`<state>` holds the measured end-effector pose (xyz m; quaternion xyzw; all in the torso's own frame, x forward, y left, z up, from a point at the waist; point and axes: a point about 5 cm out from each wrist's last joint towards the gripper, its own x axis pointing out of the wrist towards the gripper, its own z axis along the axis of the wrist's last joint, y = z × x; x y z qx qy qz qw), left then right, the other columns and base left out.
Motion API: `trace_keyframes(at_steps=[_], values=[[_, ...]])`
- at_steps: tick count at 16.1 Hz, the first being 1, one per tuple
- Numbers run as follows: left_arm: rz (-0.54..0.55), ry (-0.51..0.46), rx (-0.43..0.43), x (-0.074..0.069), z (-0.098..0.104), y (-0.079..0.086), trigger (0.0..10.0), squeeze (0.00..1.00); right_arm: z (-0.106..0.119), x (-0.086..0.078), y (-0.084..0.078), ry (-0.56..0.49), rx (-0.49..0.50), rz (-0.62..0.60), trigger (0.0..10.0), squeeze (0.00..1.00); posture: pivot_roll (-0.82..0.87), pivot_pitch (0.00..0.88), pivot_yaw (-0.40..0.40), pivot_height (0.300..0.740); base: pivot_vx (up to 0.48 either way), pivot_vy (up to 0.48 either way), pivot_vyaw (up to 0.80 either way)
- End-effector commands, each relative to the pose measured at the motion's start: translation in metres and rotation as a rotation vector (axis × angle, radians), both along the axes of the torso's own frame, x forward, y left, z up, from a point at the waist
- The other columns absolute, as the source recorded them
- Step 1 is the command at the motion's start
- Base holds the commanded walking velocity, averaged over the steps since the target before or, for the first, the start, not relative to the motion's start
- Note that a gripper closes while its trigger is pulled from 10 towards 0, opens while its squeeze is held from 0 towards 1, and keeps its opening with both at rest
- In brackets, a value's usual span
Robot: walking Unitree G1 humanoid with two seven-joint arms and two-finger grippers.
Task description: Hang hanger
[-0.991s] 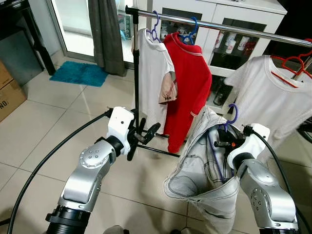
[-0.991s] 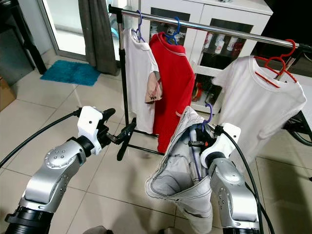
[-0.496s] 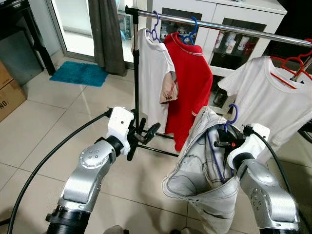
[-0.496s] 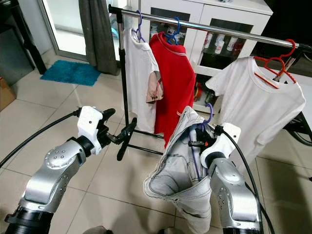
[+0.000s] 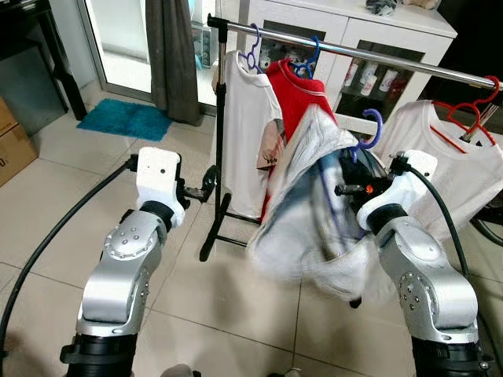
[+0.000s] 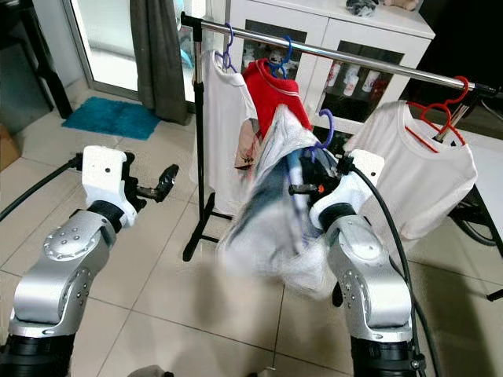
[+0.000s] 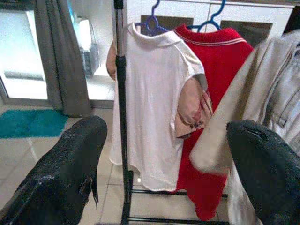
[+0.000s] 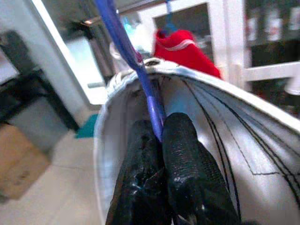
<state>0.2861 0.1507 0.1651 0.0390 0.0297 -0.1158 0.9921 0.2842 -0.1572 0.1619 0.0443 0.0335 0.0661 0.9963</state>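
Note:
My right gripper [image 8: 157,127] is shut on the stem of a purple hanger [image 5: 369,119] that carries a pale denim garment [image 5: 302,216]. The garment is blurred and swings in front of the red shirt [image 5: 292,88]. The hanger's hook is below the silver rail [image 5: 355,53], apart from it. My left gripper [image 7: 166,126] is open and holds nothing. It is level with the rack's black upright pole [image 5: 220,133], just left of it, facing the white shirt [image 7: 154,93] on its blue hanger.
Another white shirt [image 5: 464,169] hangs on a red hanger at the rail's right end. A white glass-door cabinet [image 5: 377,35] stands behind the rack. A grey curtain [image 5: 171,55], a teal mat [image 5: 126,119] and a cardboard box [image 5: 12,145] are to the left.
My right arm has lifted the hanger and garment up toward the rail, and the garment swings. My left arm has drawn back to the left of the pole.

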Motion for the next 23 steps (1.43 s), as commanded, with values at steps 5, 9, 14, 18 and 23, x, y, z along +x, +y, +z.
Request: trace_keyframes(at_steps=[5,9,14,18,23], values=[[-0.195,0.064,0.104,-0.003,-0.008,-0.021,10.0,0.00,-0.004,0.001,-0.001,0.015,-0.130,0.003,10.0,0.00,-0.02,0.000,-0.114,0.740,0.000,0.000,0.00],[-0.242,0.046,0.070,-0.001,-0.003,-0.027,10.0,0.00,-0.010,-0.002,-0.012,0.040,-0.142,-0.075,10.0,0.00,-0.04,0.000,-0.093,0.740,0.000,0.000,-0.36],[-0.245,0.005,0.079,0.003,-0.001,-0.032,10.0,0.00,0.001,-0.005,-0.017,-0.040,-0.066,-0.159,10.0,0.00,-0.05,0.000,-0.088,0.740,0.000,0.000,-0.76],[-0.185,-0.036,0.063,0.003,-0.001,-0.029,10.0,0.00,0.010,-0.004,-0.009,-0.114,-0.023,-0.129,10.0,0.00,-0.04,0.000,-0.102,0.740,0.000,0.000,-0.80],[-0.246,-0.068,0.149,0.006,0.000,-0.033,10.0,0.00,0.014,0.001,0.005,-0.108,0.068,0.063,10.0,0.00,-0.02,0.000,-0.111,0.740,0.000,0.000,-0.74]])
